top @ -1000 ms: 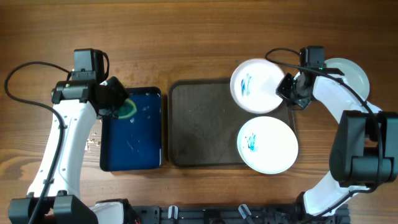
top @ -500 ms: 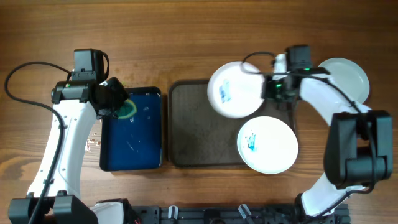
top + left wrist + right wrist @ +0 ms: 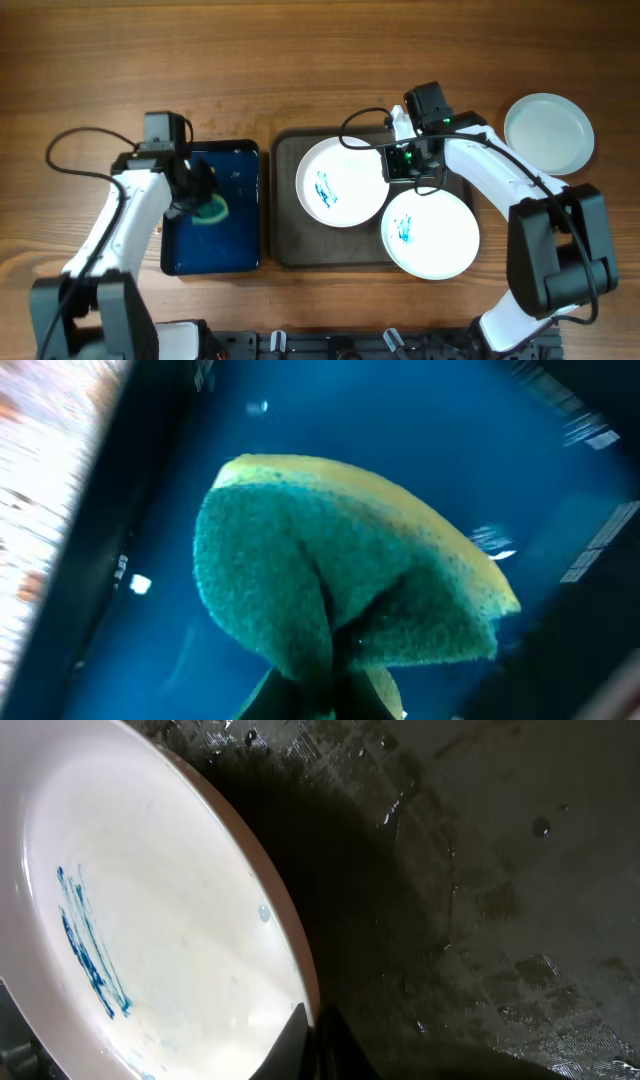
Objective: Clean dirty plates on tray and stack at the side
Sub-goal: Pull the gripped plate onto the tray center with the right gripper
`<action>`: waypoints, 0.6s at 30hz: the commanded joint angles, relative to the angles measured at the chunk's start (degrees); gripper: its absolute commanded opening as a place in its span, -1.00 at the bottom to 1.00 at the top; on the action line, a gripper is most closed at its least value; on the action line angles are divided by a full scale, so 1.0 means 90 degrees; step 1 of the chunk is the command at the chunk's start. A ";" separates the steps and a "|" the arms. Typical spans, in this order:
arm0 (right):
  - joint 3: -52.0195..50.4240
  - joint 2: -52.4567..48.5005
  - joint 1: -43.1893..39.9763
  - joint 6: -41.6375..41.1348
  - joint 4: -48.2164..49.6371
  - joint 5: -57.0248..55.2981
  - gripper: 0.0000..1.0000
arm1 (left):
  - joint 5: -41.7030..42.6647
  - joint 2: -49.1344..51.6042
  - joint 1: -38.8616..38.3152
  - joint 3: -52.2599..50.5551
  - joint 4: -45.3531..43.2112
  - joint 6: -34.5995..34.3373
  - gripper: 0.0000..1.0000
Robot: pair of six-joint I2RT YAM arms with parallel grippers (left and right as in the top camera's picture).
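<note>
The dirty plate (image 3: pixel 335 185) in my grip now lies over the middle of the tray (image 3: pixel 285 240) — a second ago it was at the far right corner. My right gripper (image 3: pixel 398 163) is clamped on its right rim. My left gripper (image 3: pixel 200 195), pinched on the green sponge (image 3: pixel 340 580), has slid nearer over the blue basin (image 3: pixel 235 240). I judge wiping comes next. A second marked plate (image 3: pixel 430 232) waits at the tray's near right; an unmarked plate (image 3: pixel 548 132) lies far right — on the table.
</note>
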State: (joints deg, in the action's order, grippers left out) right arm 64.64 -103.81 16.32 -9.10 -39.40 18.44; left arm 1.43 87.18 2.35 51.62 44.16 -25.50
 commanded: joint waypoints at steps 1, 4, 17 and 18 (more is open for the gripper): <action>0.0131 0.0177 0.0027 0.0039 -0.0024 0.0185 -0.91 | 0.0238 0.0289 -0.0029 -0.0255 -0.0325 0.0143 -0.92; 0.0131 0.0177 0.0027 0.0041 -0.0039 0.0209 -0.91 | 0.0270 0.0576 -0.0029 -0.0260 -0.0532 0.0143 -0.92; 0.0131 0.0177 0.0027 0.0180 -0.0083 0.0253 -0.91 | 0.0454 -0.0172 -0.0041 -0.0138 -0.0537 0.0051 -0.92; 0.0131 0.0177 0.0027 0.0180 -0.0080 0.0253 -0.91 | 0.0423 -0.0415 -0.0041 -0.0138 -0.0469 0.0051 -0.92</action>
State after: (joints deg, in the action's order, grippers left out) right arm 64.64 -103.81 16.32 -8.67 -40.07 19.09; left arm 4.49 90.98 2.28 49.56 39.11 -25.54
